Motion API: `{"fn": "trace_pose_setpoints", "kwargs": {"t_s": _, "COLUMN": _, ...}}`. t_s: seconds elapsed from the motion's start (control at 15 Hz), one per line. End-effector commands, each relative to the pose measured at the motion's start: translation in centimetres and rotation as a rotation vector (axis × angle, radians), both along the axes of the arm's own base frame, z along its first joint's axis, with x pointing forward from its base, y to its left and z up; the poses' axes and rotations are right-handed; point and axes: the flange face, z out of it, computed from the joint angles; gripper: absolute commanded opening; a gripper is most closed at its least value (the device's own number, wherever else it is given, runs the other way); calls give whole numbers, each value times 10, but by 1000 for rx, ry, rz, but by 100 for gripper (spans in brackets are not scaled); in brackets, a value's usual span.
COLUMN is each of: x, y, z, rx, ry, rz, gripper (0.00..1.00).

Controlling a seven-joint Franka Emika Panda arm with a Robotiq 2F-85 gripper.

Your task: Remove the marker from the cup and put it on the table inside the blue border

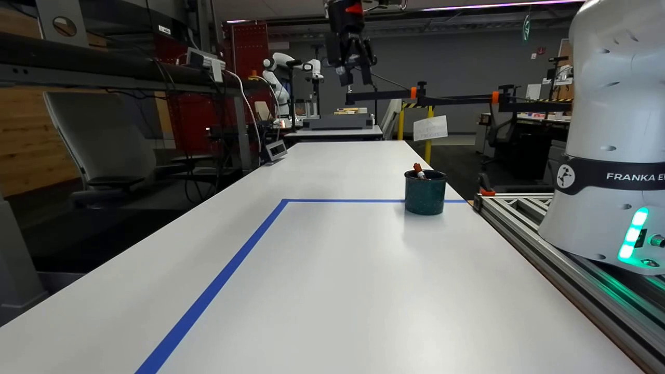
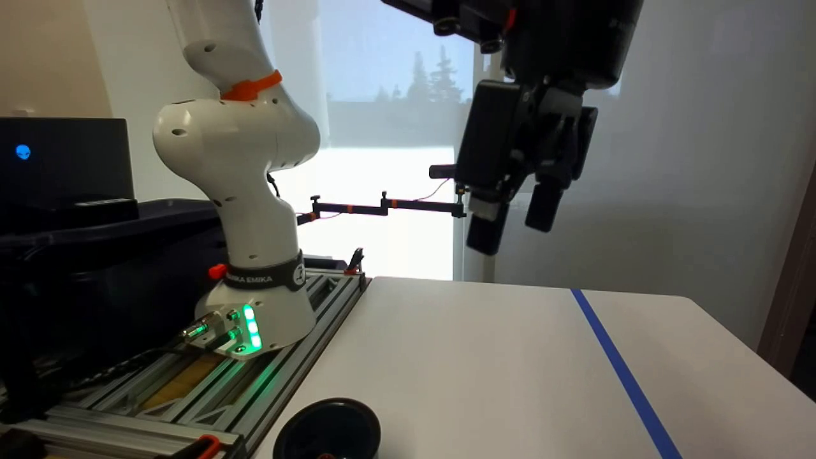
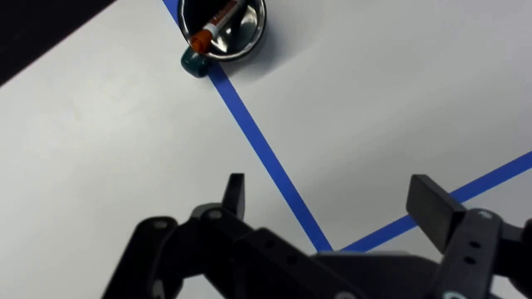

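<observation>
The dark teal cup (image 1: 426, 196) stands upright on the white table (image 1: 337, 291), at the line of the blue border (image 1: 223, 278). The marker (image 1: 419, 171) leans in it, with its reddish cap above the rim. In the wrist view the cup (image 3: 251, 29) is at the top edge, partly cut off, and the marker (image 3: 217, 24) points its cap toward the handle. In an exterior view the cup (image 2: 328, 427) is cut off at the bottom. My gripper (image 3: 328, 182) is open and empty, high above the table near the border's corner, well away from the cup; it also shows in both exterior views (image 1: 356, 78) (image 2: 515, 223).
The robot base (image 1: 597, 218) stands on a metal rail frame (image 1: 550, 275) along the table edge near the cup. A black boom arm (image 1: 457, 99) extends over that side. A small grey device (image 1: 276, 150) sits at the opposite edge. A laptop (image 2: 64, 159) stands behind the base.
</observation>
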Motion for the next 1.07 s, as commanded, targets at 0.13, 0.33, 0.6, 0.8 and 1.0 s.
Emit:
{"fn": "trace_pose_setpoints", "kwargs": {"t_s": 0.13, "x": -23, "y": -34, "z": -30, "rx": 59, "ry": 158, "rz": -143, "gripper": 100}}
{"fn": "trace_pose_setpoints", "kwargs": {"t_s": 0.33, "x": -35, "y": -49, "z": -46, "rx": 84, "ry": 168, "rz": -172, "gripper": 100}}
{"fn": "trace_pose_setpoints", "kwargs": {"t_s": 0.6, "x": -46, "y": -62, "z": -63, "rx": 107, "ry": 155, "rz": -163, "gripper": 100}}
{"fn": "trace_pose_setpoints", "kwargs": {"t_s": 0.8, "x": -58, "y": -69, "z": -75, "rx": 125, "ry": 129, "rz": -97, "gripper": 100}}
{"fn": "trace_pose_setpoints", "kwargs": {"t_s": 1.0, "x": -53, "y": -71, "z": -77, "rx": 107, "ry": 146, "rz": -98, "gripper": 100}}
